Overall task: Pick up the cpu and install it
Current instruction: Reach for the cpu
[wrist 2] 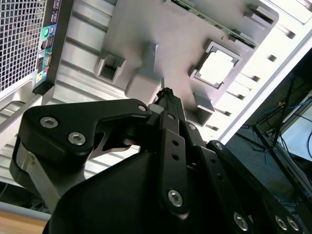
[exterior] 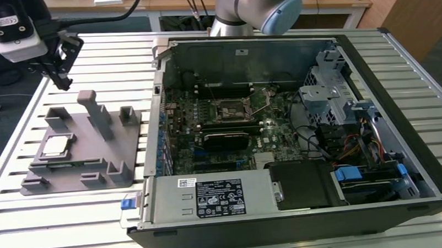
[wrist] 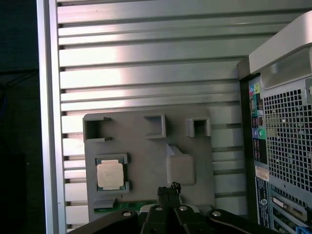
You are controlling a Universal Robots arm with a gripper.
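Both jaws are clenched together on nothing, hanging above the grey holder (wrist: 146,161) and apart from the cpu (wrist: 109,175). I see the cpu lying flat in the holder's square pocket, on the slatted desk (exterior: 70,223), at the exterior view's left of the open computer case (exterior: 298,231).

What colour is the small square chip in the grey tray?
The cpu is silvery-white with a darker rim, clearest in the first wrist view.
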